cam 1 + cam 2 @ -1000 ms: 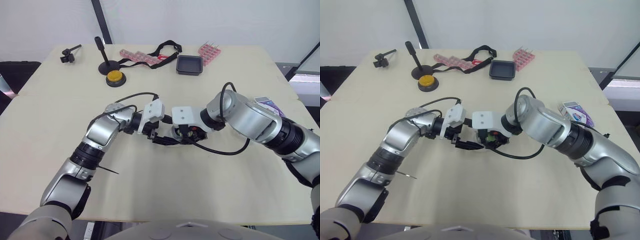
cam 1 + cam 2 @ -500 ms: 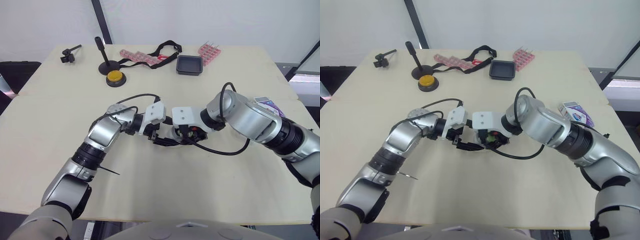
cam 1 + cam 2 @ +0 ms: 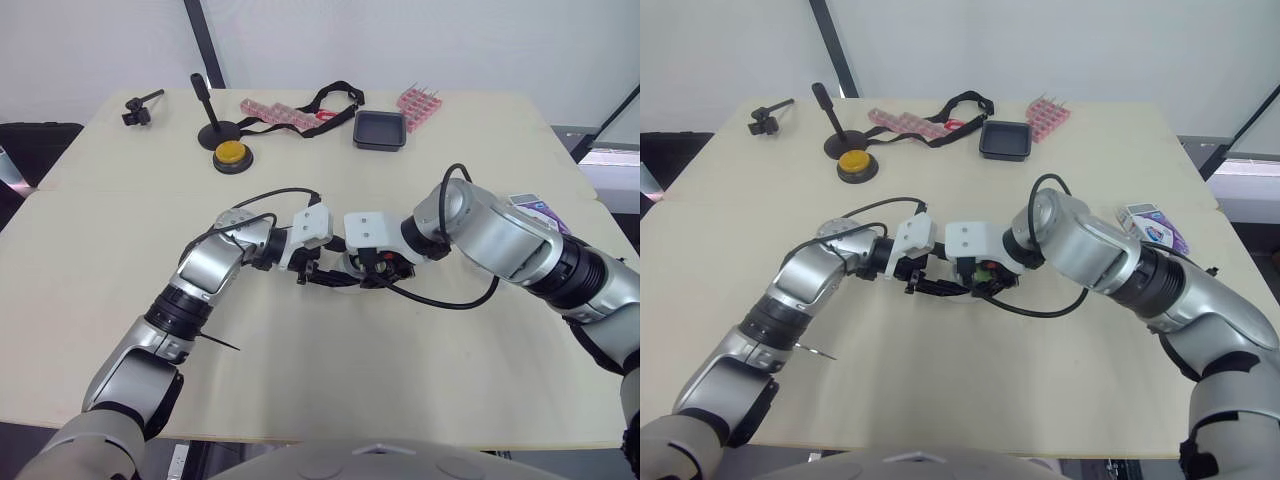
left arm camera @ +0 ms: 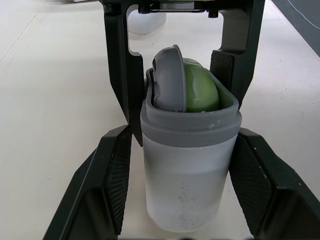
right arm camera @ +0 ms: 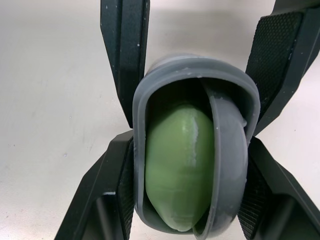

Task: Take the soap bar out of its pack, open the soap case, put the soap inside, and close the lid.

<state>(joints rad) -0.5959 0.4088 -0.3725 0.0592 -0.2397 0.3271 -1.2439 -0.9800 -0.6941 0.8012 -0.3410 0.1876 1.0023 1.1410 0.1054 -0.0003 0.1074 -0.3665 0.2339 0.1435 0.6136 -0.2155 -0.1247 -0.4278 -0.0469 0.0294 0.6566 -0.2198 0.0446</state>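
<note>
The soap case [image 4: 187,165], a frosted, translucent oval tub with a matte grey rim, was held lengthwise between the robot's two grippers near the middle of the pale tabletop [image 3: 330,390]; whether it touched the surface could not be told. The smooth green soap [image 5: 175,165] lay inside the open mouth. The rounded grey lid [image 4: 170,75] sat tilted into the mouth beside the soap, not closed over the rim.

The right gripper [image 5: 192,142] met the case at the rim end, its black textured fingers [image 5: 112,195] pressed narrow against both sides of the case. The left gripper [image 4: 182,132] faced it from the base end. Its fingers [image 4: 114,185] were spread around the tub's body, with a sliver of space showing on one side.

Bare tabletop stretched wide between the grippers and the near edge and off to the robot's left. A purple-and-white soap pack [image 3: 535,212] lay near the right edge, well apart from the case. Along the far edge sat a square black tray [image 3: 379,130], a black strap [image 3: 335,98], two pink racks [image 3: 275,112], a yellow button [image 3: 231,153] and a black stand [image 3: 208,115].
</note>
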